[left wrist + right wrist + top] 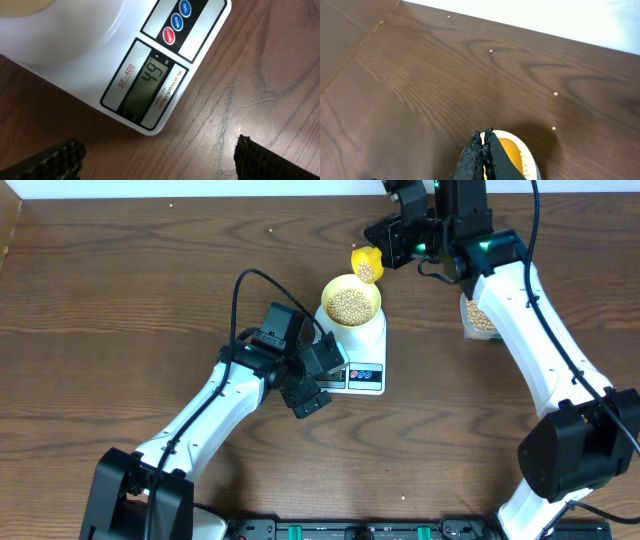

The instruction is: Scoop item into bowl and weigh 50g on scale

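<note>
One white rectangular scale [365, 376], one pale yellow round bowl [326, 296] of tan beans [350, 304], one yellow plastic scoop [367, 265] pinched in right claw [483, 137]; left claw [156, 162] spread, empty; brown wooden table [120, 300].

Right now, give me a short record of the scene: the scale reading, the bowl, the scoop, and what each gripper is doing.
Weight: scale, display reads 49
Container: bowl sits on the scale, beans inside
Tool: yellow scoop with beans in it, by the bowl's far rim
Right arm: right gripper shut on the scoop
Left arm: left gripper open, empty, near the display
Spills: a few loose beans on the table
</note>
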`<move>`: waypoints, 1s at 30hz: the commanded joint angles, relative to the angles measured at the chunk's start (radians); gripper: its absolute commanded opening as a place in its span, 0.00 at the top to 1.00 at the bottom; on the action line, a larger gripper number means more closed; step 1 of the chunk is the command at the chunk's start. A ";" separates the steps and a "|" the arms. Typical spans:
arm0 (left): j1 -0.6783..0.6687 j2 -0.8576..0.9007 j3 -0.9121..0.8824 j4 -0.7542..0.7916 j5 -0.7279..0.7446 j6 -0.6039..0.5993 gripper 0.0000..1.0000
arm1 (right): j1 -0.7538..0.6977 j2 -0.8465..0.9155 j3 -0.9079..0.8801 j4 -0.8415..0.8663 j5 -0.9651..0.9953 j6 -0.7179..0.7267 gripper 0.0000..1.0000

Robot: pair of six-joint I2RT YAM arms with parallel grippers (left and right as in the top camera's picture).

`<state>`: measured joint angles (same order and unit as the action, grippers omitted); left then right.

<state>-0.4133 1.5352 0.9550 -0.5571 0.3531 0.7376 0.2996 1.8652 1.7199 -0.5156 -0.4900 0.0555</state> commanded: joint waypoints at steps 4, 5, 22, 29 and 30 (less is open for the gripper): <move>0.003 -0.003 -0.002 -0.003 -0.006 0.010 0.02 | 0.003 -0.014 -0.005 0.003 0.042 -0.072 0.99; 0.003 -0.003 -0.002 -0.003 -0.006 0.010 0.02 | 0.003 -0.014 -0.005 0.003 0.033 -0.072 0.99; 0.003 -0.003 -0.002 -0.003 -0.005 0.010 0.02 | 0.039 -0.014 -0.006 -0.029 -0.062 -0.245 0.99; 0.003 -0.003 -0.002 -0.003 -0.006 0.010 0.02 | 0.053 -0.014 -0.006 -0.053 -0.043 -0.277 0.99; 0.003 -0.003 -0.002 -0.003 -0.006 0.010 0.02 | 0.055 -0.014 -0.006 -0.056 -0.043 -0.290 0.99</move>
<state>-0.4133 1.5352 0.9550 -0.5571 0.3531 0.7376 0.3454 1.8652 1.7191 -0.5621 -0.5293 -0.1814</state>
